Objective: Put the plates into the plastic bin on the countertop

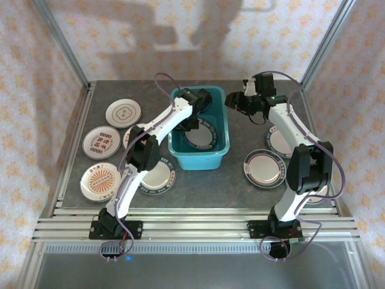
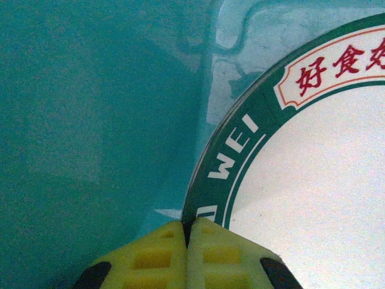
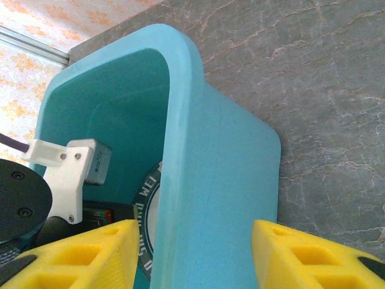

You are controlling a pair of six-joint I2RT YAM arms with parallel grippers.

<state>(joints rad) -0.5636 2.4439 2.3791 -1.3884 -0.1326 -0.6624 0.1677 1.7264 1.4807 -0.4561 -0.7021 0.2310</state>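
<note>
1. Left gripper (image 2: pixel 187 227) is reaching down inside the plastic bin (image 1: pixel 198 158), its yellow fingers (image 2: pixel 150 260) pinching closed on the rim of a green-rimmed plate (image 2: pixel 301 205).
2. That plate is sitting in the bin's near half, its edge close to 1 teal wall. I cannot tell whether it is lying flat.
3. Right gripper (image 3: pixel 195 230) is hovering at the bin's right wall with its jaws standing apart, 1 finger on the inner side and 1 on the outer. I cannot tell whether either is touching the plastic.
4. Dark grey and speckled, the countertop (image 1: pixel 204 188) is carrying the bin toward its far middle, with aluminium rails (image 1: pixel 198 224) framing it.
5. 5 more plates are lying left of the bin. A sunburst plate (image 1: pixel 99 182) is nearest the front-left corner, and a green-ringed plate (image 1: pixel 157 177) is partly under the left arm.
6. On the right, a red-ringed plate (image 1: pixel 264 167) is lying in the open, and another is half hidden behind the right arm.
7. Bare stone is showing in front of the bin and between it and the red-ringed plate, while the left group is crowding toward the side rail.
8. Pale wallpaper (image 1: pixel 36 90) with orange flowers is closing in 3 sides, and arm shadows are falling on the back wall.
</note>
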